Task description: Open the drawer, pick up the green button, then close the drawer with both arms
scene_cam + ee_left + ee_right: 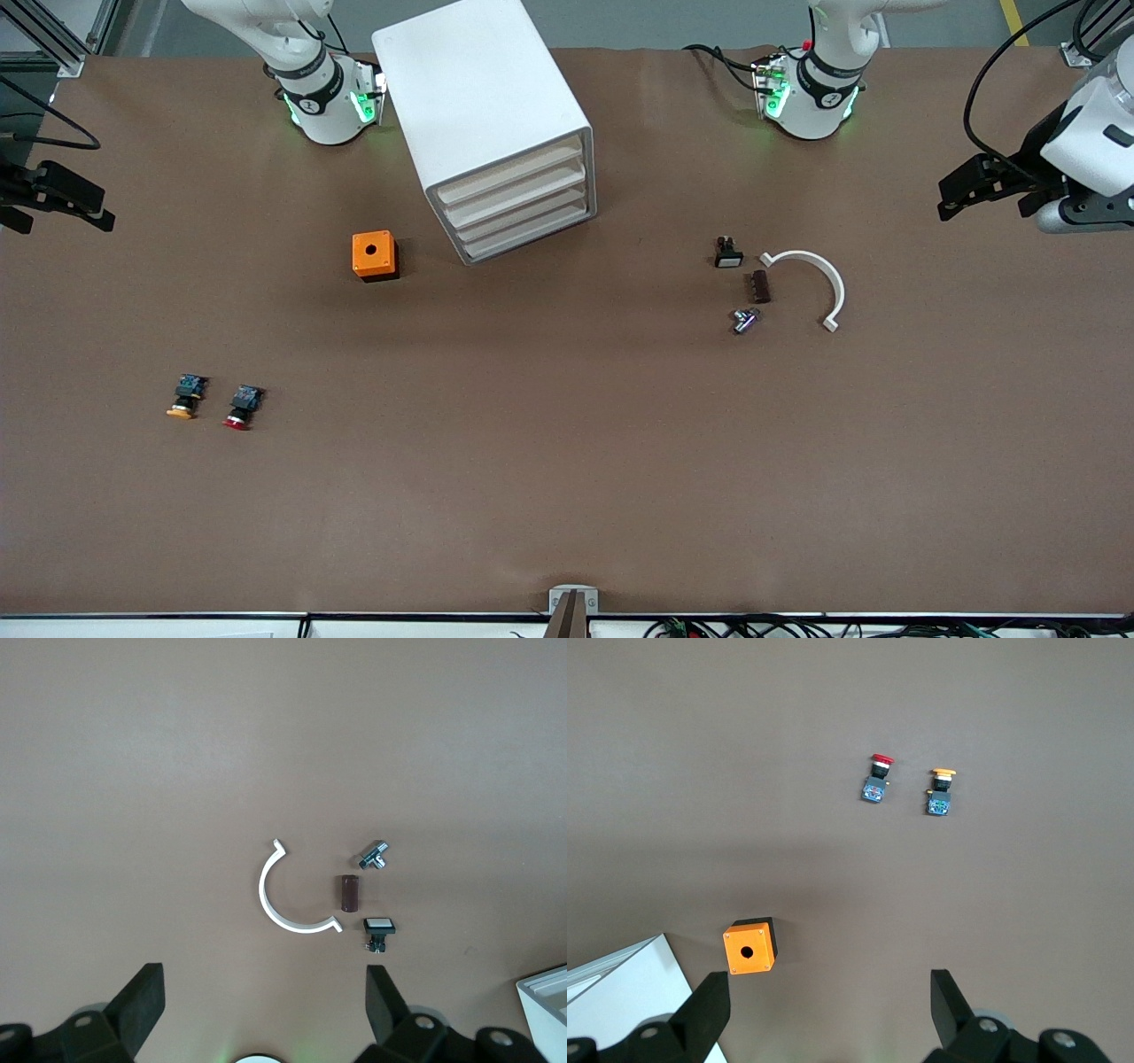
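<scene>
The white drawer cabinet (pixel 496 115) stands toward the robots' bases, with all of its drawers (pixel 523 208) shut. The green-capped button is hidden. My left gripper (pixel 983 202) hangs in the air at the left arm's end of the table, open and empty; in its wrist view (pixel 266 1001) the white half ring and the small parts by it lie ahead of its fingers. My right gripper (pixel 66 208) hangs at the right arm's end, open and empty; in its wrist view (pixel 831 1010) it is over bare table near the cabinet's corner (pixel 620 992).
An orange box (pixel 374 255) (pixel 749 947) sits beside the cabinet. An orange-capped button (pixel 186 397) (pixel 941 793) and a red-capped one (pixel 241 408) (pixel 877 780) lie nearer the camera. A white half ring (pixel 819 279) (pixel 275 904), brown block (pixel 759 286), small switch (pixel 727 252) and metal piece (pixel 744 320) lie toward the left arm's end.
</scene>
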Controlling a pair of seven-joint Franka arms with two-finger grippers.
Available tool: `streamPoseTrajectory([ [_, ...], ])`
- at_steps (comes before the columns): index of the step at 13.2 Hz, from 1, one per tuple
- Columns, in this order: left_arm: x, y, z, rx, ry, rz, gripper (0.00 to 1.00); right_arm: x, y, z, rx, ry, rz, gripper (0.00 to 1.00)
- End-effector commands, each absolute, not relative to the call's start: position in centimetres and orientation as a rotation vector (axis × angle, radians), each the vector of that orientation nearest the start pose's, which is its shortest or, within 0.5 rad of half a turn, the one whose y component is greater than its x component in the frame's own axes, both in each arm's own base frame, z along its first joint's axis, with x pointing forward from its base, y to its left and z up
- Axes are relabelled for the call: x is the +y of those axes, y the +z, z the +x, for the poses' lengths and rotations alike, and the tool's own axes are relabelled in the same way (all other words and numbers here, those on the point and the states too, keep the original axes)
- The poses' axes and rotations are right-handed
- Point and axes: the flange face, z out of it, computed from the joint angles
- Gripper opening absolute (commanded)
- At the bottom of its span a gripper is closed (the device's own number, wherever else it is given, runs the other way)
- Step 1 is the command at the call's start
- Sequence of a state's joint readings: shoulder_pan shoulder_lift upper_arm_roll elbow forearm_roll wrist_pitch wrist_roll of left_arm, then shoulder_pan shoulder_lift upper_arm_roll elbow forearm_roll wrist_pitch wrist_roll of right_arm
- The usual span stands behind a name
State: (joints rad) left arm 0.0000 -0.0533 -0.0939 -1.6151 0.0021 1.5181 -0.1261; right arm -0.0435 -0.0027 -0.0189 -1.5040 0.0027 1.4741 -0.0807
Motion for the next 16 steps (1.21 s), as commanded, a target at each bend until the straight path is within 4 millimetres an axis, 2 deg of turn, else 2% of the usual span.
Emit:
streamPoseTrajectory([
  [1, -5.0, 63.0, 53.4, -0.021, 0.063, -3.143, 1.00, -3.4, 65.2, 54.4, -0.028, 0.037, -3.130, 1.00],
  [5, -5.6, 62.9, 53.5, -0.012, 0.064, -3.135, 1.00, -3.4, 65.2, 54.4, -0.028, 0.037, -3.130, 1.00],
  [9, -6.2, 61.4, 54.0, 0.015, 0.113, -3.149, 1.00, -3.4, 65.2, 54.4, -0.028, 0.035, -3.130, 1.00],
  [10, -7.3, 59.0, 55.0, 0.058, 0.182, -3.142, 1.00, -3.4, 65.2, 54.4, -0.028, 0.035, -3.130, 1.00],
  [12, -9.1, 57.4, 56.4, 0.121, 0.214, -3.140, 1.00, -3.5, 65.1, 54.4, -0.025, 0.037, -3.130, 1.00],
  [14, -9.9, 51.5, 59.6, 0.121, 0.303, -3.136, 1.00, -3.5, 65.2, 54.4, -0.025, 0.037, -3.130, 1.00],
  [16, -11.4, 47.1, 61.5, 0.150, 0.320, -3.142, 1.00, -3.5, 65.1, 54.4, -0.025, 0.040, -3.130, 1.00],
])
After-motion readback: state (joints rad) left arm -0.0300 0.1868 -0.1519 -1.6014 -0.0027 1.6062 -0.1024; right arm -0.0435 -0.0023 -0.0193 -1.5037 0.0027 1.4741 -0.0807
